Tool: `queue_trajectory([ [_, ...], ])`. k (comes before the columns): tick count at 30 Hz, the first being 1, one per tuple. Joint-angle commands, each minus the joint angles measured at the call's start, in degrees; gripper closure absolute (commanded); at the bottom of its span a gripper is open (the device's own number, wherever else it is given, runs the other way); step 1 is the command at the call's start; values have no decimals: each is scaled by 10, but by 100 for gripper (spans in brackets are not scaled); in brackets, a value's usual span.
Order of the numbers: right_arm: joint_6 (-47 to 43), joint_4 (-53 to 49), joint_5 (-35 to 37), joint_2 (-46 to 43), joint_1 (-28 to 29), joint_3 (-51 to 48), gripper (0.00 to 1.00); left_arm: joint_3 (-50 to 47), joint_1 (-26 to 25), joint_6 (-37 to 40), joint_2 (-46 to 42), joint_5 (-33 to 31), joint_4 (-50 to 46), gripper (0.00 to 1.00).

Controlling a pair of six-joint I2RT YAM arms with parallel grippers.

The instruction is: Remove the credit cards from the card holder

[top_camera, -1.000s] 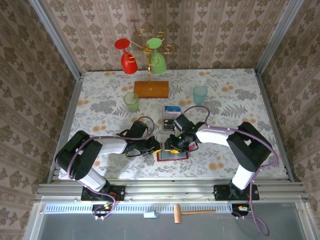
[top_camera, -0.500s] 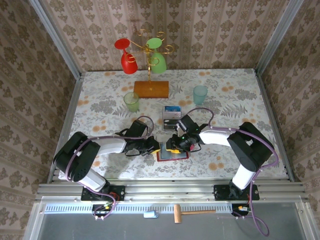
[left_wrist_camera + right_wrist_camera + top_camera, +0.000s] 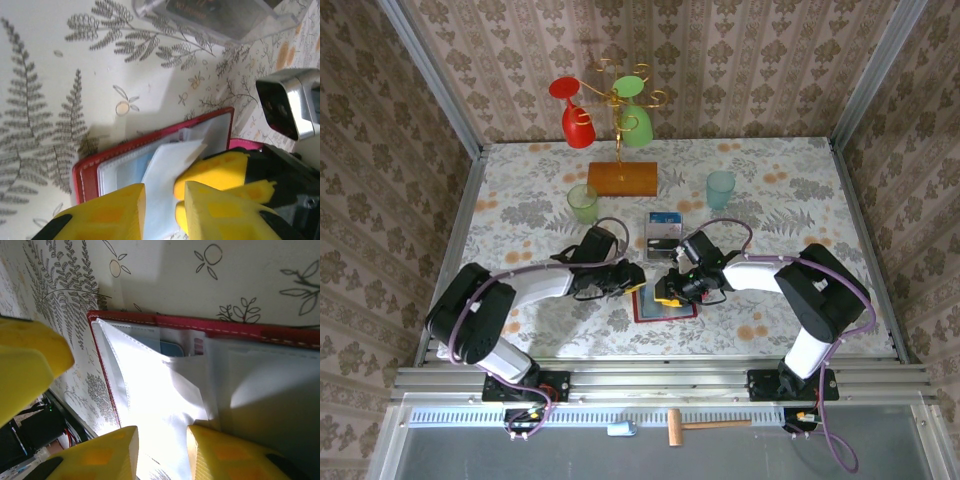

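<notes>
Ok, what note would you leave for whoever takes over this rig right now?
Left end effector: slightly open, raised above the wallet, nothing between its fingers.
Right end effector: slightly open over the sleeves from the other side.
Wallet: lying open on the table between the arms.
Done: a blue-and-white card and a dark card seem to lie in the clear box.
Left: a blue card sits in a sleeve.

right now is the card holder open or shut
Open: the card holder lies spread on the table, red cover underneath, clear inner pockets facing up, a blue card tucked in one.
</notes>
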Motion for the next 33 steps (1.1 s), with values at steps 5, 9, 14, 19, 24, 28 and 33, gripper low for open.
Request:
queue_trajectory([
  [5, 3, 2, 9, 10, -5, -15, 68, 42, 11, 33, 48, 14, -7, 69],
  [9, 3, 1, 9, 9, -6, -15, 68, 55, 9, 33, 72, 27, -1, 68],
  [14, 3, 1, 11, 5, -7, -19, 69, 56, 4, 27, 81, 37, 15, 69],
  [19, 4, 1, 11, 4, -8, -21, 69, 49, 0, 20, 79, 42, 28, 74],
  [24, 4, 1, 10, 5, -8, -20, 69, 47, -5, 16, 78, 46, 36, 78],
  [28, 3, -1, 10, 5, -9, -19, 69, 45, -10, 13, 76, 49, 36, 78],
  [33, 4, -2, 10, 3, -11, -20, 69, 29, -14, 8, 64, 47, 37, 74],
])
